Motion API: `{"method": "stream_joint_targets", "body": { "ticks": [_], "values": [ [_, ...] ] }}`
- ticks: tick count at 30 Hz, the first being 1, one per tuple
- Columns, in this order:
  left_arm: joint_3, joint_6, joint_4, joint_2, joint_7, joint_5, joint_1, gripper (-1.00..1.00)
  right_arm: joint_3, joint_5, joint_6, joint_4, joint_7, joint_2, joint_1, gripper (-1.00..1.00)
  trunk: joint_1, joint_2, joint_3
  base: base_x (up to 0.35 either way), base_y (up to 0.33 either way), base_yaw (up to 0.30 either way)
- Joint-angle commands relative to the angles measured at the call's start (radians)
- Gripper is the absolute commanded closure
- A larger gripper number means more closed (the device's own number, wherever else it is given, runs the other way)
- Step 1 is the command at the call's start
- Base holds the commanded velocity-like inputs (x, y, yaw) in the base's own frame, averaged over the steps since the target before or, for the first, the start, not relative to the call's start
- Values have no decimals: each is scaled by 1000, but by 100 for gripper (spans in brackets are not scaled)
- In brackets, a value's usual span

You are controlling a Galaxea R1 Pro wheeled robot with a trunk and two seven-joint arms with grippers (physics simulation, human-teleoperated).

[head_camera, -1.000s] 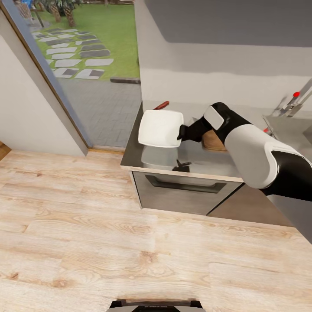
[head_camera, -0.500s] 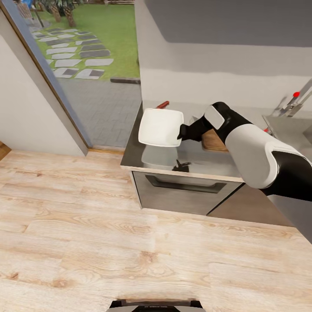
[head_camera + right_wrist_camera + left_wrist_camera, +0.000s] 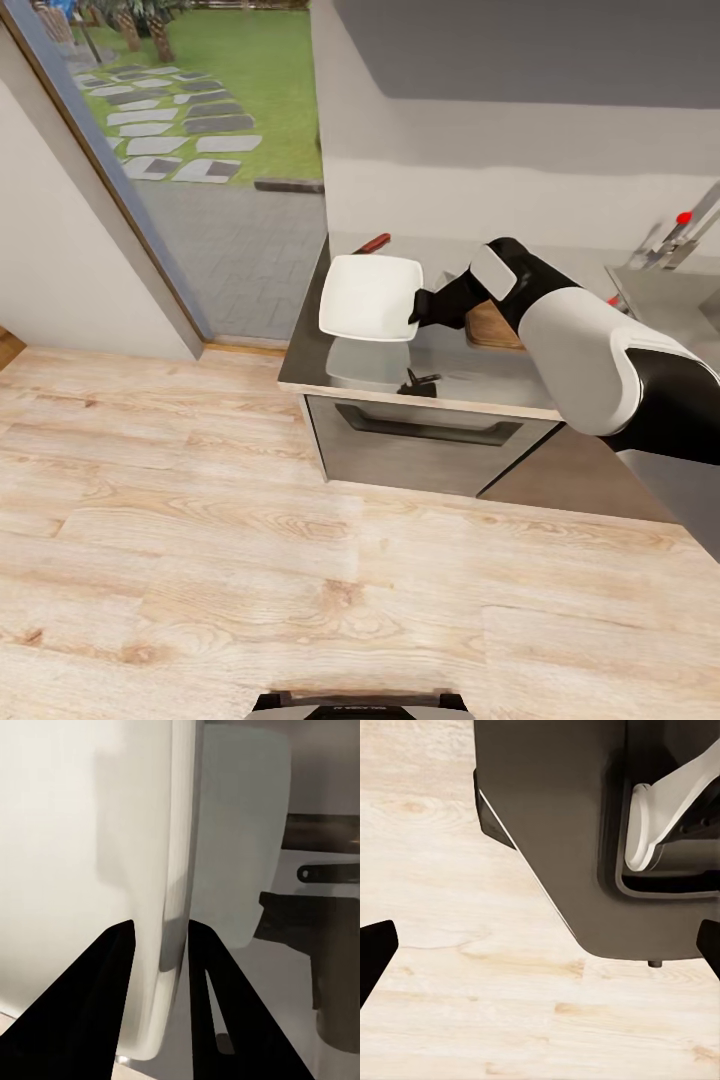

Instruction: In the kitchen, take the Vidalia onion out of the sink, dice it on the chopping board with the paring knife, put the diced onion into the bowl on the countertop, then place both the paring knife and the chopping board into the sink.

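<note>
My right gripper [image 3: 418,308] is shut on the right rim of the white bowl [image 3: 369,296], which hangs level just above the grey countertop [image 3: 340,375], its reflection showing below. In the right wrist view both dark fingers [image 3: 101,1009] pinch the bowl's rim [image 3: 174,870]. The brown chopping board [image 3: 494,328] lies behind my right forearm, mostly hidden. The paring knife's red handle [image 3: 375,242] pokes out behind the bowl. The sink's tap [image 3: 682,232] and drainboard [image 3: 655,290] sit at the far right. The Vidalia onion is out of view. My left gripper [image 3: 540,952] is open over the wooden floor.
Dark drawer fronts [image 3: 430,440] stand under the counter. A glass door [image 3: 190,150] to the garden is at the left of the counter. A wide wooden floor [image 3: 250,560] spreads in front. My base [image 3: 585,832] shows in the left wrist view.
</note>
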Motion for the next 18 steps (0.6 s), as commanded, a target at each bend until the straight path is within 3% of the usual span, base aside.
{"method": "stream_joint_targets", "body": {
  "ticks": [1,14,18],
  "values": [
    [-9,-1,-2,0,3,9,1,-100,-4,-3,4,-1,2,0,0,100,1,-2,-1,0,0,0],
    [-9,-2,-2,0,3,9,1,-100,-5,-2,4,19,1,-2,0,100,1,-2,-1,2,0,0],
    [-9,-2,-2,0,3,9,1,-100,-5,-2,4,30,1,-2,0,100,1,-2,-1,142,0,0]
  ]
}}
